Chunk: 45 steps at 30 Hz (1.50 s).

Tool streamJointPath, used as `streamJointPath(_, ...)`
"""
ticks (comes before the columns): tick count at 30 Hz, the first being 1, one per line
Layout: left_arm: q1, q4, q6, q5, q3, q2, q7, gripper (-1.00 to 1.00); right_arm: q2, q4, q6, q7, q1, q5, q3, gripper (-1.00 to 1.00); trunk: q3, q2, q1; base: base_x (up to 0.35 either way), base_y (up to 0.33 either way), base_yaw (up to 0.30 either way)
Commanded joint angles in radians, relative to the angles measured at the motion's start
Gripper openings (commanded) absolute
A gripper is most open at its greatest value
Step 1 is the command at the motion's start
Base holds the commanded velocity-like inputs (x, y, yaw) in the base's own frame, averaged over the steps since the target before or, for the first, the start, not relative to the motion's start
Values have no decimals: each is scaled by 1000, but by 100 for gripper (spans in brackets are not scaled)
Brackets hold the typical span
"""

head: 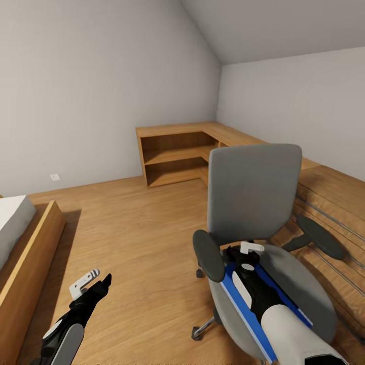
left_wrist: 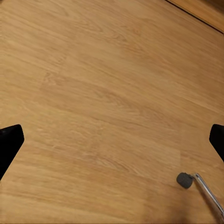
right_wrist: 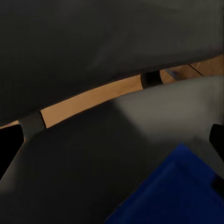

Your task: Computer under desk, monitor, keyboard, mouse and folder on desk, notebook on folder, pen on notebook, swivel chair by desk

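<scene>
The grey swivel chair (head: 253,192) stands on the wooden floor at the right, its back toward the corner desk. A blue folder (head: 243,309) lies flat on its seat, largely covered by my right arm. My right gripper (head: 246,256) hovers open over the folder's far end near the backrest. In the right wrist view the folder's corner (right_wrist: 172,191) lies on the seat (right_wrist: 93,158) below the open gripper (right_wrist: 112,144), with nothing between the fingers. My left gripper (head: 95,281) hangs open over bare floor at the lower left.
An L-shaped wooden desk with shelves (head: 177,147) fills the far corner. A wooden unit (head: 334,197) runs along the right behind the chair. A bed in a wooden frame (head: 25,243) is at the left. A chair caster (left_wrist: 185,179) shows beside the left gripper (left_wrist: 112,140).
</scene>
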Motion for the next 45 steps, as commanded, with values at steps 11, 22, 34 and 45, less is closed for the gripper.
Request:
streamJointPath(11, -1, -2, 4, 8, 0, 0, 6, 100, -1, -1, 6, -17, -1, 9, 7, 100, -18, 0, 0, 0, 0, 0)
streamJointPath(22, -1, -2, 4, 8, 0, 0, 6, 100, -2, -1, 6, -18, -1, 10, 7, 100, -35, 0, 0, 0, 0, 0)
streamJointPath(34, -1, -2, 4, 8, 0, 0, 6, 100, -3, -1, 6, -20, -1, 14, 8, 100, -53, 0, 0, 0, 0, 0)
streamJointPath(45, -1, -2, 5, 8, 0, 2, 6, 100, -2, -2, 6, -52, -1, 39, 11, 100, -61, 0, 0, 0, 0, 11)
